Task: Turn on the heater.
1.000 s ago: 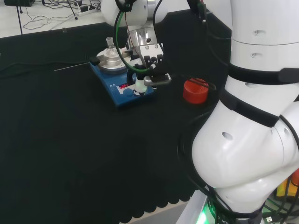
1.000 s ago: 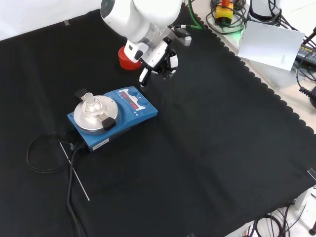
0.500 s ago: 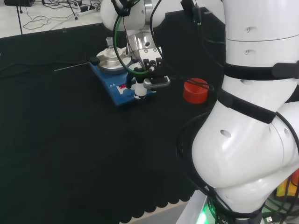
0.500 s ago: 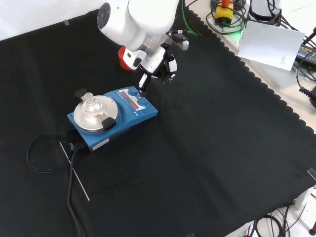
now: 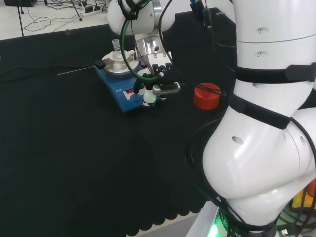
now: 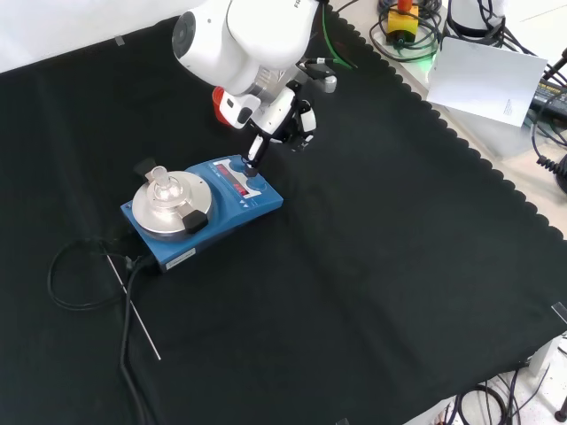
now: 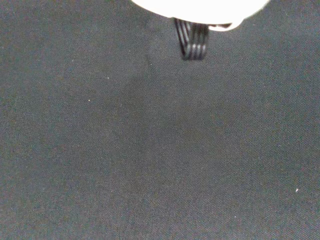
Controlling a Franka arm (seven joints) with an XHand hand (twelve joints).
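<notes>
The heater (image 6: pixel 205 211) is a blue box with a round steel plate (image 6: pixel 170 205), a red display and a control panel at its near end in the head view (image 5: pixel 129 94). A small clear glass flask (image 6: pixel 162 185) stands on the plate. The hand (image 6: pixel 282 113) hovers over the panel end, one straight finger (image 6: pixel 255 157) reaching down to the panel by a knob, the other fingers curled back. In the head view that fingertip (image 5: pixel 148 98) meets the panel beside the red display. The wrist view gives bare black cloth and a blurred white part of the hand (image 7: pixel 200 10).
A red ribbed ring stand (image 5: pixel 207 96) sits on the cloth right of the heater in the head view. A black cable (image 6: pixel 80 274) and a thin rod (image 6: pixel 135 312) lie left of and below the heater in the front view. The arm's white links (image 5: pixel 261 123) stand at the head view's right.
The hand has come down; its extended finger went from above the panel to resting on the panel.
</notes>
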